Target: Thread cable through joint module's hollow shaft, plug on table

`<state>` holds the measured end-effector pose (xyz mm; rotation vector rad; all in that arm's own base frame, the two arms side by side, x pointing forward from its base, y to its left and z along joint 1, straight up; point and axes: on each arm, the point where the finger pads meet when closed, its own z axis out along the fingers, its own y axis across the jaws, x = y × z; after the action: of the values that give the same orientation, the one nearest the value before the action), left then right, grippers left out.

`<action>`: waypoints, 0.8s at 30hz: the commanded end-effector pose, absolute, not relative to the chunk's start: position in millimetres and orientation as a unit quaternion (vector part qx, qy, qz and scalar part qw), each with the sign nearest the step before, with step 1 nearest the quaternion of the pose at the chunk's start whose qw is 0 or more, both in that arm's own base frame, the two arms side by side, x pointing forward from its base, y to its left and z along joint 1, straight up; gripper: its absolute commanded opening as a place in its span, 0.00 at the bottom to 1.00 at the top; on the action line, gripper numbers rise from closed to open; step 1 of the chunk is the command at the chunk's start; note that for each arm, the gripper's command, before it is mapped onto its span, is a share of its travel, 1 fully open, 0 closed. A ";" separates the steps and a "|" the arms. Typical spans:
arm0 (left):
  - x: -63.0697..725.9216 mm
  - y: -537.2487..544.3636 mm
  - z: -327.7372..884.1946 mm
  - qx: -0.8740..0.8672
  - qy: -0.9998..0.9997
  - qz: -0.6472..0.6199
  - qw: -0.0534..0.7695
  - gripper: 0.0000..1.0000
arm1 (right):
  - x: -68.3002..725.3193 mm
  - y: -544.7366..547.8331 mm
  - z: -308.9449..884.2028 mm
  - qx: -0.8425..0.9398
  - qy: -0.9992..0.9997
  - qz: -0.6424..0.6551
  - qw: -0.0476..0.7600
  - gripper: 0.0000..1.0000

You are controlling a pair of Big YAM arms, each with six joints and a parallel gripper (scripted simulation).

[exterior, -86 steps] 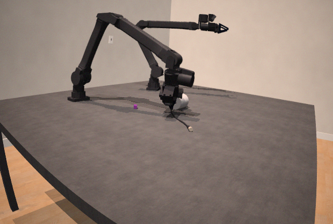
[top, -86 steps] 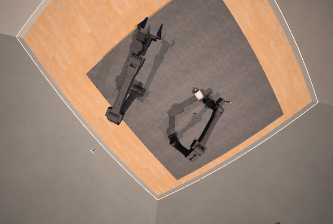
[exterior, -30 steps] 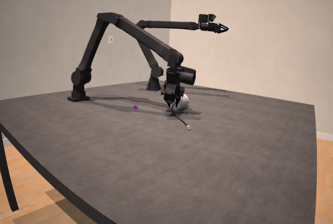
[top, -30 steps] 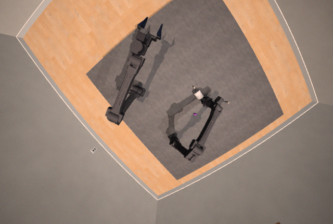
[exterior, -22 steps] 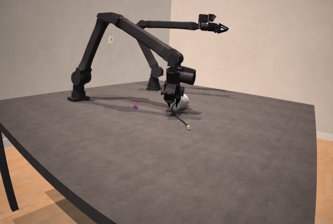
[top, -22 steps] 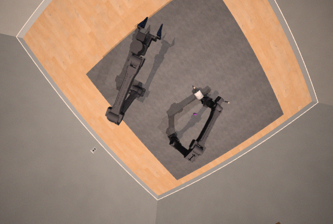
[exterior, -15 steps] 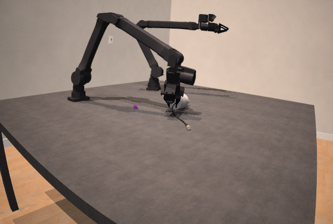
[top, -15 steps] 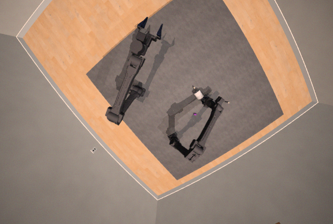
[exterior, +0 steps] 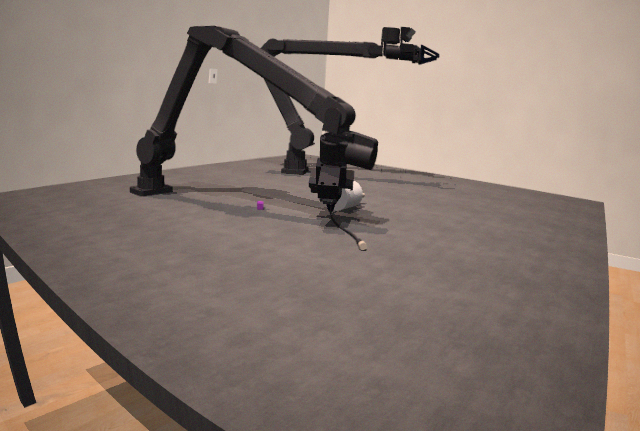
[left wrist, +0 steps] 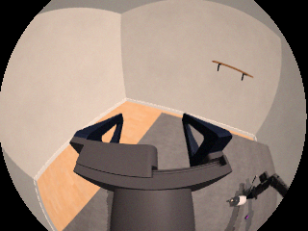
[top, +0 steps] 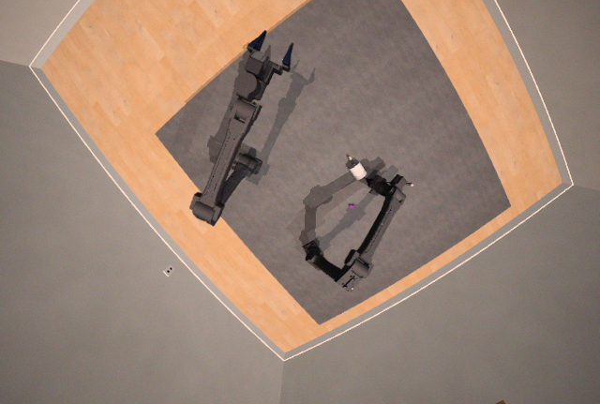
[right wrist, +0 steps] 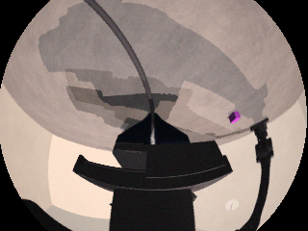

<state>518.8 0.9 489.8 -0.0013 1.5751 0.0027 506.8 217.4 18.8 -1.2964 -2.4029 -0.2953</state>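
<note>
The joint module [top: 357,171] [exterior: 351,196] [left wrist: 242,199], a white cylinder with a dark end, lies on the table. A small pale-tipped piece, apparently the plug [top: 349,157], sticks out beyond its dark end; its details are too small to tell. My right gripper [exterior: 330,210] [right wrist: 152,116] is shut on the dark cable [exterior: 345,227] [right wrist: 130,50], close beside the module's other end. The cable's pale rear end [top: 411,184] [exterior: 361,245] trails out past the gripper. The stretch inside the shaft is hidden. My left gripper [top: 278,37] [exterior: 437,55] [left wrist: 152,116] is open and empty, high and far from the module.
A small purple cube [top: 351,205] [exterior: 260,205] [left wrist: 246,217] [right wrist: 235,116] lies on the table between the module and the right arm's base. The left arm reaches out along one table edge, well away from the right arm.
</note>
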 end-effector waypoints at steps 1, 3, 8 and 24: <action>521.9 2.2 501.7 -0.003 0.699 0.002 0.715 0.96 | 524.2 225.5 38.5 -0.445 -0.869 -0.122 0.180 0.00; 521.9 2.2 501.7 -0.003 0.699 0.002 0.715 0.96 | 522.8 226.4 33.0 -0.444 -0.869 -0.118 0.184 0.00; 521.9 2.2 501.7 -0.003 0.699 0.002 0.715 0.96 | 524.3 228.5 41.4 -0.441 -0.871 -0.127 0.174 0.00; 521.9 2.2 501.7 -0.003 0.699 0.002 0.715 0.96 | 514.8 223.5 26.4 -0.456 -0.863 -0.113 0.187 0.00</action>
<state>518.8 0.9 489.8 -0.0013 1.5751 0.0027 507.9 217.9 18.1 -1.2838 -2.4104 -0.2975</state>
